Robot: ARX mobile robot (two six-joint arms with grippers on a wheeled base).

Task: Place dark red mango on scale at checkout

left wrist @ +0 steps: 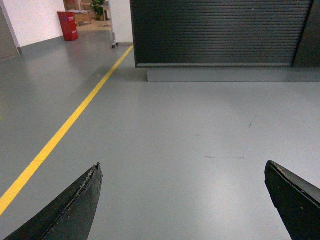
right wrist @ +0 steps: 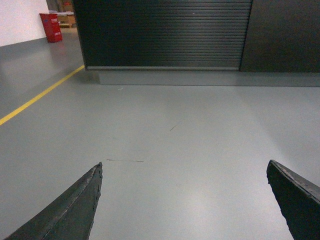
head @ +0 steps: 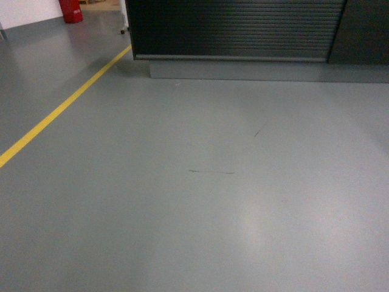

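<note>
Dark ribbed checkout [head: 237, 29], apparently upright

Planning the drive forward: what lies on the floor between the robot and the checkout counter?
Only bare grey floor with faint scuff marks before the checkout; the yellow line runs off left. Head view shows it.

floor [head: 200, 201] is plain grey w/ a soft pale sheen, a couple thin dark scuff lines on it. yellow line [head: 58, 112] runs diagonal across the grey at left. checkout [head: 237, 27] front is dark brown-black w/ horizontal ribs, smooth dark panel at its right, grey base [head: 261, 70] strip underneath. red bin [head: 72, 10] in far left corner by a white wall [left wrist: 32, 20]. left gripper [left wrist: 182, 200] & right gripper [right wrist: 184, 200] fingers both matte black, edges scuffed lighter.
</note>
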